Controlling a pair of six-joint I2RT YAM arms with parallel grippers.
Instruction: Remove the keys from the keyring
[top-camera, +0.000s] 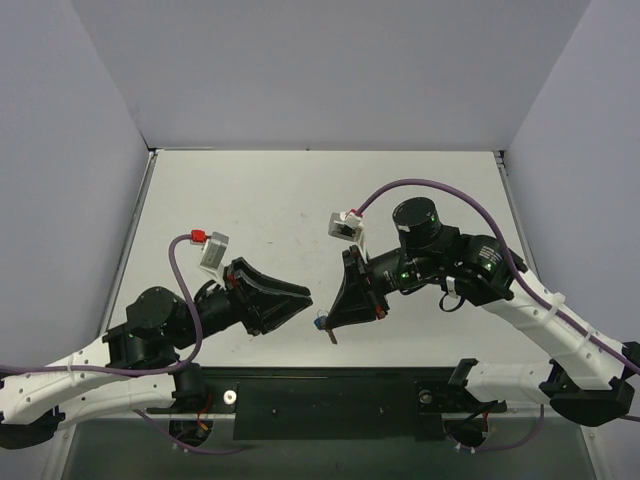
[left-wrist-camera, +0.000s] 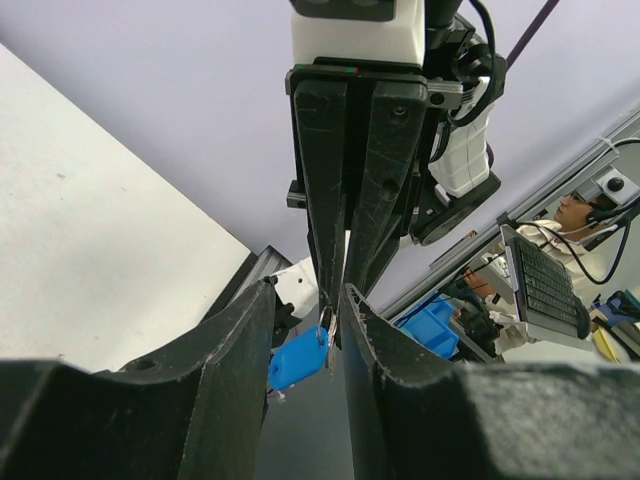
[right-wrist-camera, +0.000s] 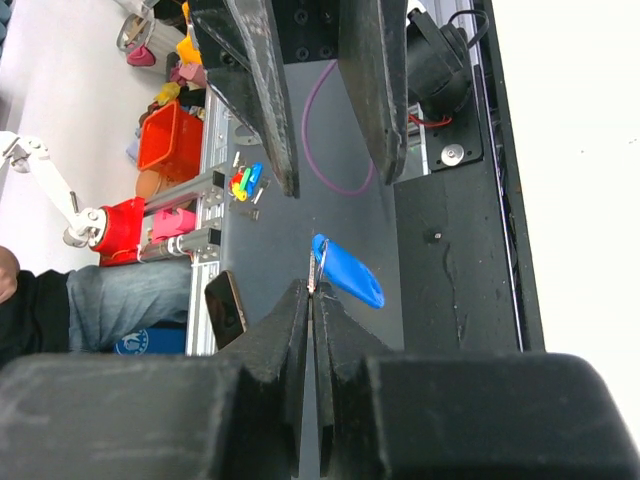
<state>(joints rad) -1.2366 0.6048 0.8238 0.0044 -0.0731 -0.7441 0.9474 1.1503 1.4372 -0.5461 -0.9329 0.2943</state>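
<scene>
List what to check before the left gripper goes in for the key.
1. Right gripper shut on the keyring: ok.
2. Keyring hanging free, nothing else touching it: ok.
3. Left gripper open: ok.
4. Left gripper facing the right gripper's tips, apart from them: ok.
5. Key exposed enough to pinch: ok.
6. Left fingers lined up on the key rather than the tag: not yet.
</scene>
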